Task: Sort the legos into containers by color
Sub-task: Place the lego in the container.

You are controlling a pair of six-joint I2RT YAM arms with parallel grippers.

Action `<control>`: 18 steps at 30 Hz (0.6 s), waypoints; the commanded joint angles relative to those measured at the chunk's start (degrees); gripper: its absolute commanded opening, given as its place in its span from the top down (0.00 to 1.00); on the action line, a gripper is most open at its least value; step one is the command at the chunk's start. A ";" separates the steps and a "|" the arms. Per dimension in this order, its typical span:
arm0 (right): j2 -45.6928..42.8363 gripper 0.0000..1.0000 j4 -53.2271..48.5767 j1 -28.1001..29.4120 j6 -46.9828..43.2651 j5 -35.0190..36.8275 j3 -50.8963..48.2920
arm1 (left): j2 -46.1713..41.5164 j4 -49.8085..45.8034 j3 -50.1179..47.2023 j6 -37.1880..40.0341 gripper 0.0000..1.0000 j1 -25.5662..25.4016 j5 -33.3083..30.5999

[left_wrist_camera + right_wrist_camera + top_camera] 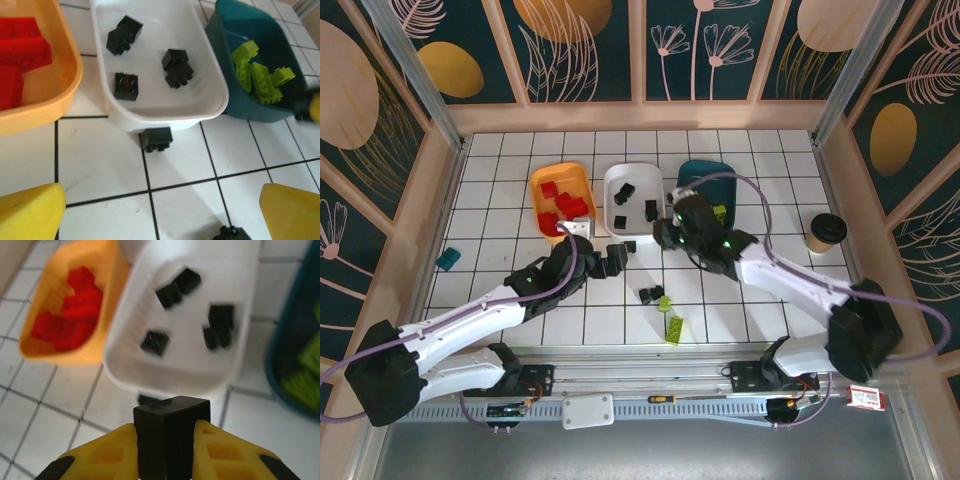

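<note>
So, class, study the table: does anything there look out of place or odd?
Yes. One black brick lies on the tiles just outside the near wall of the white tray. A lone teal block sits far left, matching no brick colour, and a lidded paper cup stands at the right.

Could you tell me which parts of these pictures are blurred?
Right wrist view: the white tray and orange tray are smeared, while the black brick held in the right claw is crisp. Left wrist view: sharp, apart from a blurred yellow shape at the right edge. Top external view: sharp, apart from the blurred right arm.
</note>
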 commanded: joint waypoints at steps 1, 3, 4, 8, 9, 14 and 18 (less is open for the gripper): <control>9.41 0.86 4.74 -1.96 -3.81 -2.61 6.84 | -2.00 -2.35 -2.36 -2.75 0.01 0.36 -1.55; 15.69 0.86 4.88 -2.81 -4.28 -4.20 11.88 | -2.98 -2.35 -3.69 -3.47 0.01 0.32 -1.38; 18.76 0.86 4.61 -3.25 -4.39 -4.44 14.45 | -3.55 -2.57 -4.29 -3.82 0.01 0.37 -1.50; 28.57 0.83 3.05 -4.24 -4.44 -4.35 22.92 | -4.35 -3.23 -5.50 -4.32 0.01 0.36 -1.06; 30.22 0.81 2.80 -4.44 -4.22 -4.23 24.33 | -4.24 -3.39 -5.57 -4.24 0.01 0.31 -0.90; 35.22 0.53 0.94 -5.34 -2.77 -5.48 30.57 | -3.22 -2.99 -6.42 -4.22 0.01 0.33 0.31; 33.65 0.40 0.18 -5.27 -2.71 -5.13 31.47 | -2.60 -1.77 -6.72 -3.92 0.01 0.38 1.59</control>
